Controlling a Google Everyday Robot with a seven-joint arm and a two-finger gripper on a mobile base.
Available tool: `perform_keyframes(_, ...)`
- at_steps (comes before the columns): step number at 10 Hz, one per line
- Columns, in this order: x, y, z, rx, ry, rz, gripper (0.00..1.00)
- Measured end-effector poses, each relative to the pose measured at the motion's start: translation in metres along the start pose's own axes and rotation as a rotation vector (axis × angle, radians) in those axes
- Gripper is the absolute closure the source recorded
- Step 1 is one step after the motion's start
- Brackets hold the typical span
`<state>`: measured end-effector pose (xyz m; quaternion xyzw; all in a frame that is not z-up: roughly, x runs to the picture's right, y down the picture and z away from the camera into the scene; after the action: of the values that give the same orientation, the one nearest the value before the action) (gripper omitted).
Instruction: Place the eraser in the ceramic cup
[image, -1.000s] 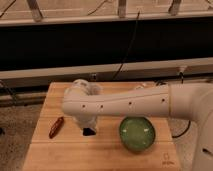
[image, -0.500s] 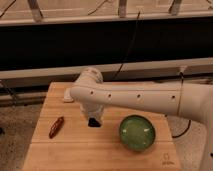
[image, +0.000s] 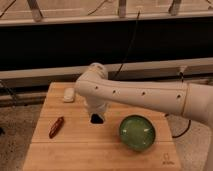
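Eraser, ceramic cup not visible; fingers (image: 96, 118) together beneath arm (image: 142, 95), at table (image: 100, 152) centre.

So the white arm (image: 145, 97) stretches off to the gripper's right, elbow bent just above it. Gripper (image: 96, 119) points straight down, fingers pinched closed.

I see my gripper (image: 96, 118) over the middle of the table (image: 90, 156), bowl (image: 136, 132) to its right, long thing (image: 56, 127) to its left, lump (image: 68, 95) at the back left.
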<state>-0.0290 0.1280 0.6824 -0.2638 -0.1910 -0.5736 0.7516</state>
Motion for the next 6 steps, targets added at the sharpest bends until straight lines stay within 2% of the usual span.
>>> perform_keyframes(4,0.011,0.005,-0.004,0.009,-0.023,0.007,0.95)
perform_keyframes(6,0.023,0.012,-0.006,0.013,-0.030,0.013,0.95)
